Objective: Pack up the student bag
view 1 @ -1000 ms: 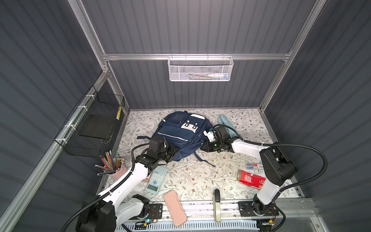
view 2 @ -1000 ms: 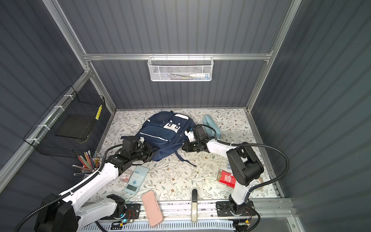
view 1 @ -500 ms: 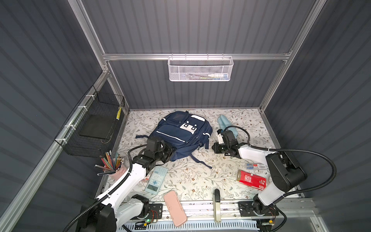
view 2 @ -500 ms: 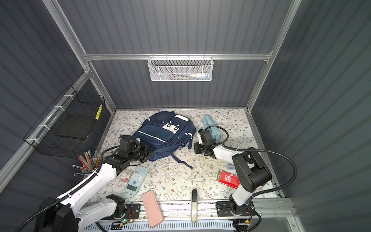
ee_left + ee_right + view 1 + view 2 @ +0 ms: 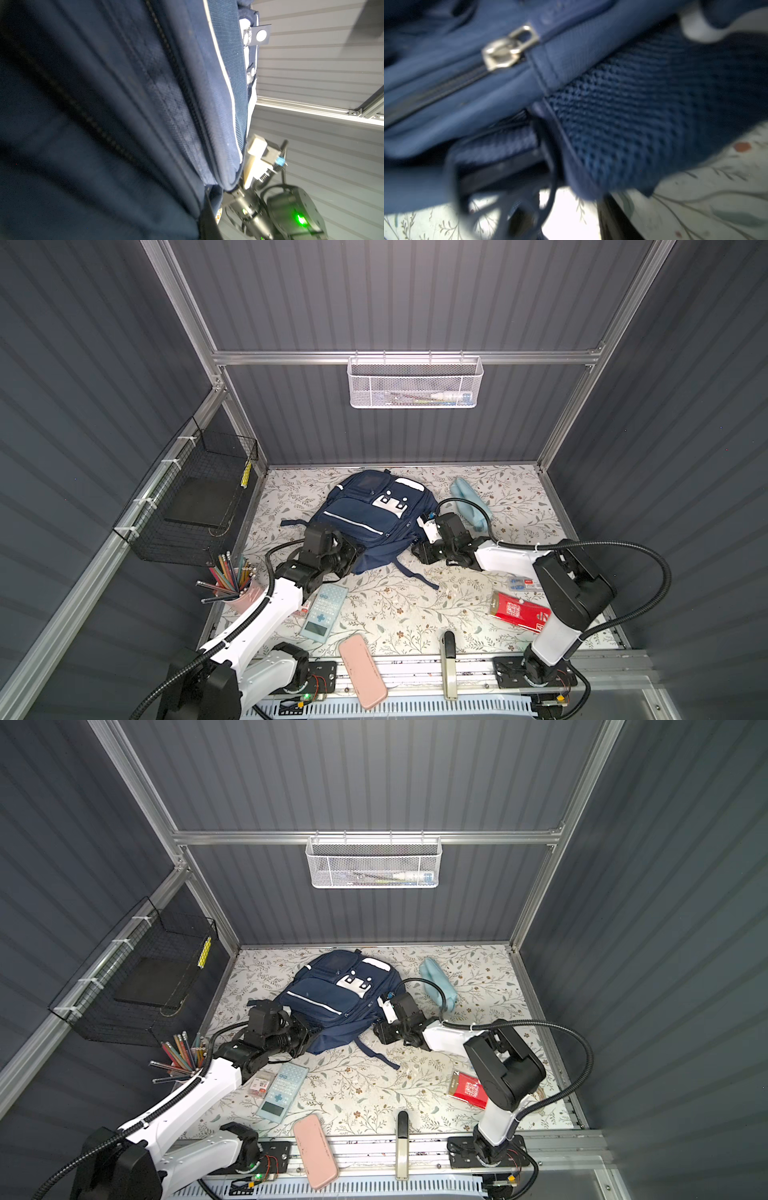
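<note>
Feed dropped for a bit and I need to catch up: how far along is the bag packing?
Done: nothing visibly packed; the student bag lies flat. In hand: left gripper shut at its near corner, right gripper at its side by a zipper. Left: calculator, pink case, red box and light blue pouch all lie outside it.

student bag (image 5: pixel 365 526): navy blue, white stripes, white patches
table cover (image 5: pixel 399 605): cream, grey-green leafy sprigs, small brown flowers
pouch (image 5: pixel 465 491), far: light blue
case (image 5: pixel 362 672), near: pink
packet (image 5: pixel 517 611), right: red, white print
calculator (image 5: pixel 326 608): pale blue
mesh basket (image 5: pixel 415 383): white
wire basket (image 5: pixel 195 497), left: black
</note>
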Motion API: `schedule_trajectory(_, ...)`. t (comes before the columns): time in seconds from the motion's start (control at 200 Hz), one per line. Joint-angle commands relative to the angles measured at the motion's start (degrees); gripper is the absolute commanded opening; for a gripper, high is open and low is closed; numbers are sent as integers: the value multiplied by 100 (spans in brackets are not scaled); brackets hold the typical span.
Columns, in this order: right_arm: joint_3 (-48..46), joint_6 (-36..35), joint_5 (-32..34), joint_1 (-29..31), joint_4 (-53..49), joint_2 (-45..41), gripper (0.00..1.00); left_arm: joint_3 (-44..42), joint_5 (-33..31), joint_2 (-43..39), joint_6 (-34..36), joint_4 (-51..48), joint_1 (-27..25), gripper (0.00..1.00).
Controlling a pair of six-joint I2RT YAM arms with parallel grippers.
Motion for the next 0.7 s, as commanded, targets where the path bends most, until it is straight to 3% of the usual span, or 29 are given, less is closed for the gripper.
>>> schedule_trajectory(0.0,266,-181,-507,13,384,242,50,125,18,-112,2,333,-27,0)
schedule_trajectory(0.19,268,-130,-507,35,869,454,53,124,16,-72,1,342,-27,0)
schedule_trajectory(0.3,328,-149,-511,41,938,523,49,137,8,-51,20,309,-27,0)
schedule_trajectory(0.4,252,-106,-509,36,964,480,36,139,21,-10,32,279,-27,0)
schedule_trajectory(0.51,111,-17,-347,28,980,467,6,124,2,-19,27,260,-27,0)
schedule_trajectory(0.695,77,335,-21,-126,535,664,2,236,-38,-29,67,128,-27,0)
